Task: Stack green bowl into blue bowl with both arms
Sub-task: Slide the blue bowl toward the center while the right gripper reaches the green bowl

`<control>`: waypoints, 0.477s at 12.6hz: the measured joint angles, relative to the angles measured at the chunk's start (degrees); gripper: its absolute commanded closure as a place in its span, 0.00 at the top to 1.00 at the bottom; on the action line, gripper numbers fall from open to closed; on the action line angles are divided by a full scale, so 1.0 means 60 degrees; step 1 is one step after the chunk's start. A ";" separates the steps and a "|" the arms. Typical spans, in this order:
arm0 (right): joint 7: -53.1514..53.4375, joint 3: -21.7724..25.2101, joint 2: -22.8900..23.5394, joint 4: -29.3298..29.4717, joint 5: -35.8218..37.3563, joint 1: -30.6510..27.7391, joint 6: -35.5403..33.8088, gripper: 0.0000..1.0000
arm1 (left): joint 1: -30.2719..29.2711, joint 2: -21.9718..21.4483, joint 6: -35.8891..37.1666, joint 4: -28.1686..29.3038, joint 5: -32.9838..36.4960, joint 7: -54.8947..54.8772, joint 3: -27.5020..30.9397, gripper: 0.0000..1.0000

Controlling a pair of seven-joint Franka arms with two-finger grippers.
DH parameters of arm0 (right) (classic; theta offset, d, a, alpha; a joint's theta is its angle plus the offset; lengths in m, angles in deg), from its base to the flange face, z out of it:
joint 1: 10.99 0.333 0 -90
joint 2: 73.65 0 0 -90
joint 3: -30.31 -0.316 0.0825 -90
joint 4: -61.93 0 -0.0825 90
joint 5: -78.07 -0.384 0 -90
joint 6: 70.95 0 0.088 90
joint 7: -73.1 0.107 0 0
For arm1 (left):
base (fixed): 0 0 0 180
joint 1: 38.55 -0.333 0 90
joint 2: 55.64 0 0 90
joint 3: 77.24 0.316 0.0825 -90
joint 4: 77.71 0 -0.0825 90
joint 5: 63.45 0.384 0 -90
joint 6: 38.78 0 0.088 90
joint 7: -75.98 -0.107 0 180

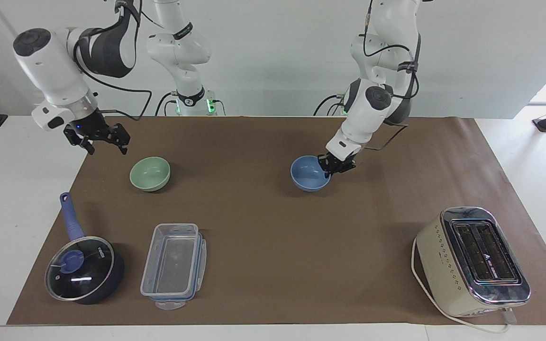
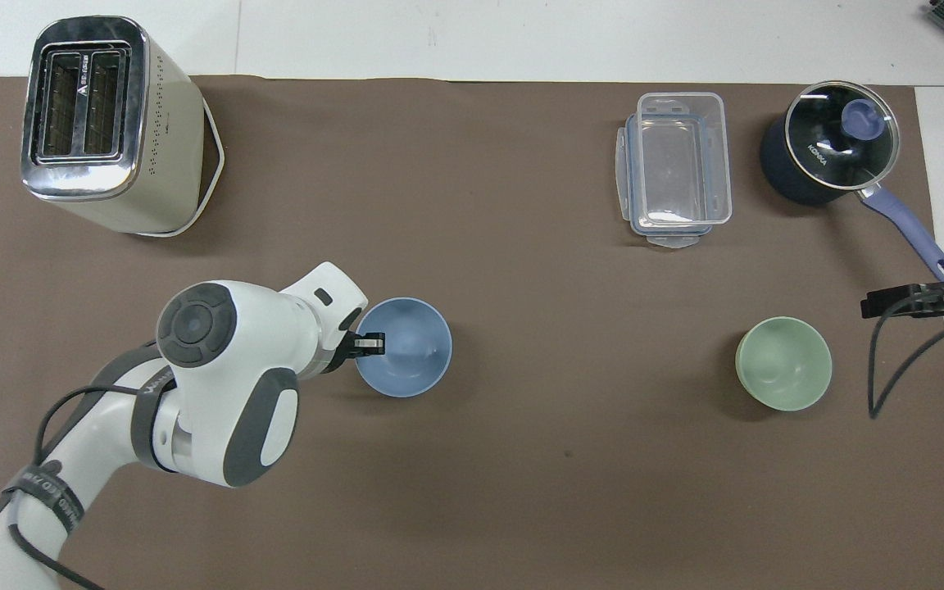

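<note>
Two bowls, unstacked. Blue bowl (image 1: 309,173) mid-surface, rim clamped between left gripper (image 1: 333,166) fingers, likely positioned centrally as receiver. Green bowl (image 1: 150,174) toward right arm's end, untouched. Right gripper (image 1: 98,139) raised beside it, fingers apart, apparently for pickup.
</note>
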 measured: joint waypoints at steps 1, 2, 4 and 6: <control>-0.0175 0.0000 0.0168 -0.0408 -0.0003 -0.0061 0.0569 1.00 | 0.0167 0.0062 -0.0078 0.0000 0.0000 0.0105 0.0001 0.00; -0.0273 0.0002 0.0295 -0.0803 -0.0003 -0.0143 0.1107 1.00 | 0.0259 0.0074 -0.0103 0.0000 0.0000 0.0142 0.0005 0.00; -0.0390 0.0003 0.0422 -0.1525 -0.0004 -0.0255 0.1835 1.00 | 0.0314 0.0089 -0.0106 0.0005 0.0000 0.0151 0.0012 0.02; -0.0496 0.0002 0.0535 -0.2072 -0.0088 -0.0313 0.2444 1.00 | 0.0315 0.0246 -0.0110 0.0012 0.0000 0.0157 0.0012 0.34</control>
